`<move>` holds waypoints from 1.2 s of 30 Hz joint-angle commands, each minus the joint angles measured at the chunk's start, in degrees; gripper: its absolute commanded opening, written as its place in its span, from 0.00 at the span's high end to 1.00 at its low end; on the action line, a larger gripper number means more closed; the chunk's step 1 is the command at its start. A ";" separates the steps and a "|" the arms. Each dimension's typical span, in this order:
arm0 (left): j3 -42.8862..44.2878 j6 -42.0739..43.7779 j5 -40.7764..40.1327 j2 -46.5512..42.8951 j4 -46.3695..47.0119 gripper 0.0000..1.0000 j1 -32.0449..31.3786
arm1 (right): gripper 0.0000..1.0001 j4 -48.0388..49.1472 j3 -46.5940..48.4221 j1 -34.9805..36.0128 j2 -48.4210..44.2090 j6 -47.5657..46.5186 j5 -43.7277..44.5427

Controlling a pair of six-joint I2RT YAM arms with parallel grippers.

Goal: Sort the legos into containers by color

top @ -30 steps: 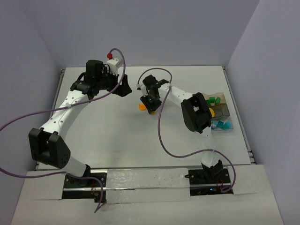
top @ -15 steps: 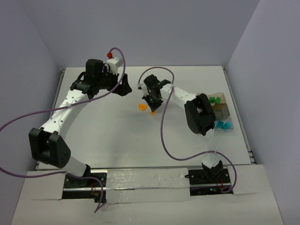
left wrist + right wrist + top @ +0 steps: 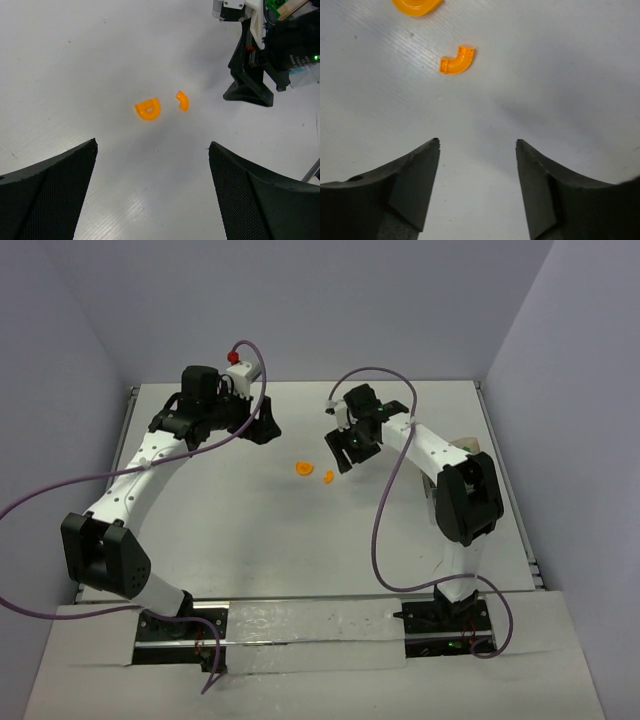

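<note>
My right gripper [image 3: 477,141] hangs parted and empty, an orange elbow brick [image 3: 456,60] at twelve o'clock; my left gripper [image 3: 152,143] gapes wide.

D-shaped lego [image 3: 148,109] beside curved lego [image 3: 182,100]; fingers [image 3: 50,185] wide

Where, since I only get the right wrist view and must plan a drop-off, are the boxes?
Observer: From above they are mostly hidden behind the right arm. Only a corner of the tan box peeks out on the right side.
Operator: Is the other arm over my two orange bricks?
Observer: No. The left arm ends up and to the left of them in the top view, apart from both.
Operator: One brick is cut off at my top edge. What shape is it?
Observer: The left wrist view shows it whole: a half-round brick lying beside the curved brick, not touching it.
</note>
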 commanded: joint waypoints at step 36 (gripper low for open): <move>0.05 -2.92 -0.47 -1.15 1.90 0.01 2.82 | 0.52 2.57 14.97 6.26 22.98 17.86 14.73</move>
